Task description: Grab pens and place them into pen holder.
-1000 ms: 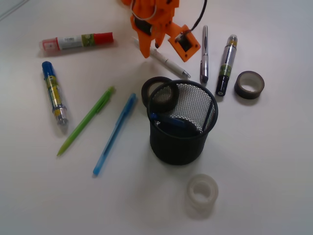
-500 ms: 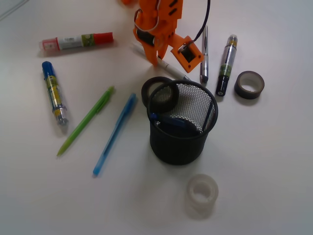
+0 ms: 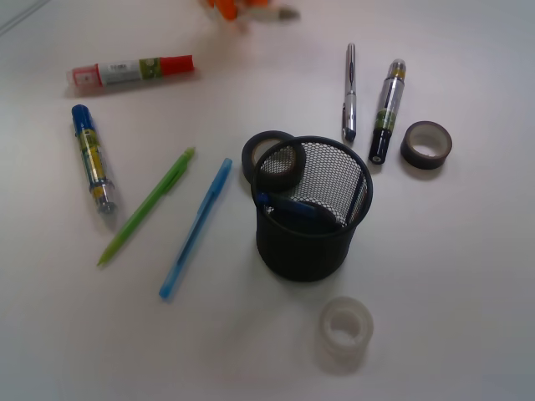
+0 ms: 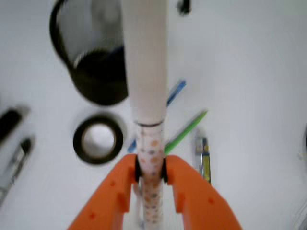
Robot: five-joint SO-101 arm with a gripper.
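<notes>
1. As the wrist view showed, the orange plastic gripper (image 4: 151, 175) was clamped on the slim white pen (image 4: 145, 57), its two jaws pressed against the pen's speckled lower section, with the white barrel running straight away from the jaws up the picture.
2. In the front view the gripper (image 3: 238, 7) appeared only as a blurred orange patch at the top edge, with a pale streak beside it; nothing finer could be told there.
3. The black round wire-mesh pen holder (image 4: 93, 72) lay beyond the jaws and to the left of the held pen's barrel; in the front view the holder (image 3: 311, 209) stood upright, well below the gripper, with a dark blue pen (image 3: 288, 205) lying inside it.
4. A dark tape roll (image 4: 98, 139) lay just left of the jaws in the wrist view; in the front view it touched the holder's rim on the gripper's side.
5. The light blue pen (image 4: 175, 91) and the lime green pen (image 4: 186, 130) showed just right of the held barrel, both flat on the white table (image 3: 468, 276).
6. The silver metal pen (image 3: 349, 92) lay flat below and right of the gripper in the front view, just beside a thick black-capped marker (image 3: 386, 110).
</notes>
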